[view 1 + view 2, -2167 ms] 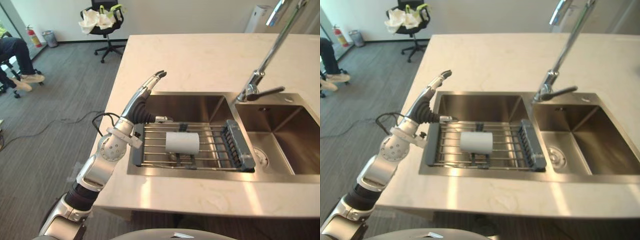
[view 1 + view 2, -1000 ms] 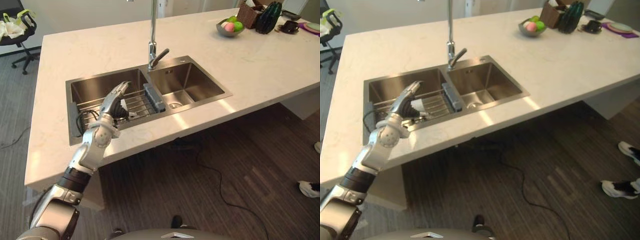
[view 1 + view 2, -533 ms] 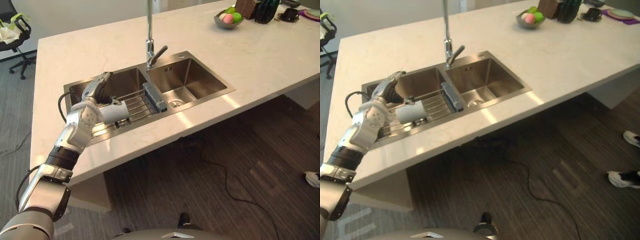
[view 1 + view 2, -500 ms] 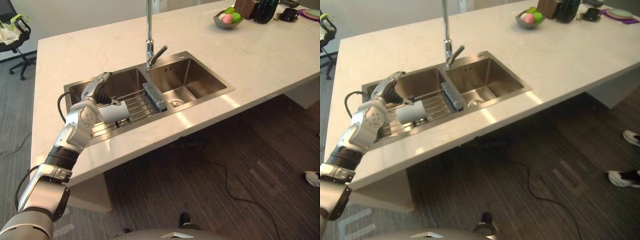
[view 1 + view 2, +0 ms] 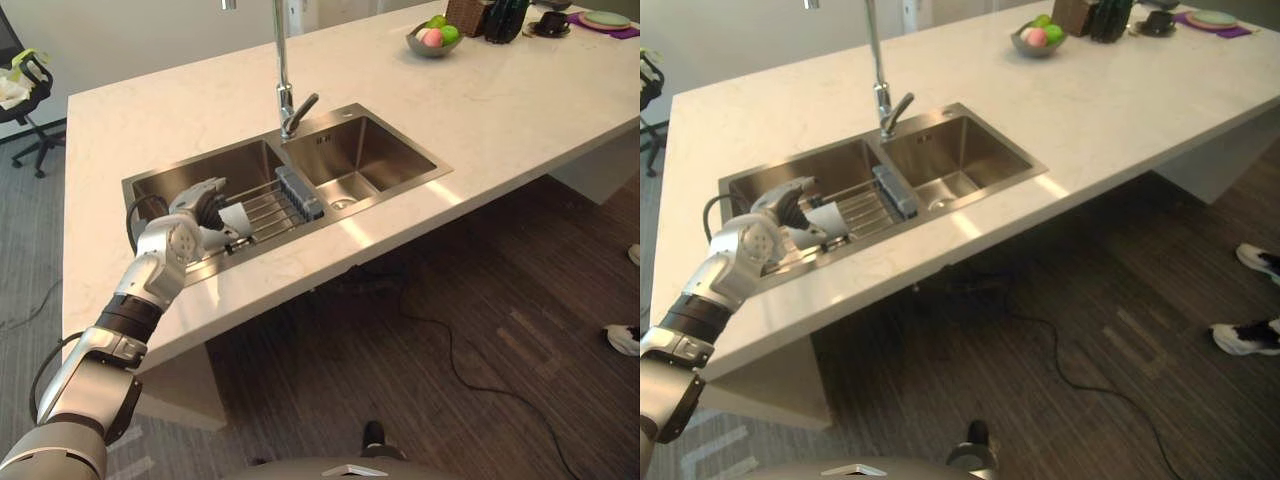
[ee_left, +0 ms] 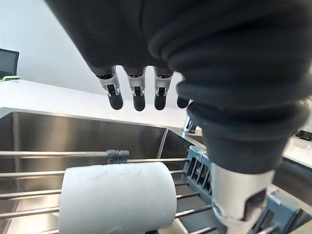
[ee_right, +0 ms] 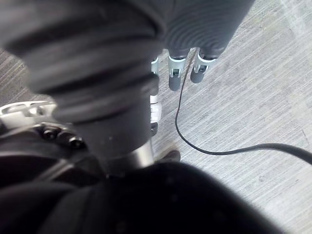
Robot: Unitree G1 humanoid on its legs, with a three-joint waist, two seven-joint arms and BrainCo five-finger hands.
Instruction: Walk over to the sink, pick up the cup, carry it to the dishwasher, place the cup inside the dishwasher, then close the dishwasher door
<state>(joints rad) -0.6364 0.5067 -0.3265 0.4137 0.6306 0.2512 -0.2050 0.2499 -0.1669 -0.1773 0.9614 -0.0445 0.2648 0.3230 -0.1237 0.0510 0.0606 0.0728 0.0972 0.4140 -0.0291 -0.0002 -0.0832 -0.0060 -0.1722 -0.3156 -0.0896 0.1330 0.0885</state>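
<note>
Left robot hand [image 5: 201, 206] over the cup [image 5: 238, 220], not yet gripping.

The cup is on its side on the wire rack [image 5: 268, 208] in the left basin of the sink [image 5: 372, 150], which is set in the tabletop [image 5: 150, 110] close to its front edge. In the left wrist view the fingers [image 6: 139, 95] reach out nearly straight above the cup's barrel with a gap between, and the thumb [image 6: 239, 195] stands off to one side: hand wide, holding nothing. The cup lies directly below the palm and a little toward the basin divider. Its long axis runs along the rack rails, across the fingers, so curling them should wrap the barrel. The right robot hand [image 7: 174, 78] hangs loose-fingered over the floor, well apart from the sink; the left hand is clearly the nearer. Judgement: lower, then close.
</note>
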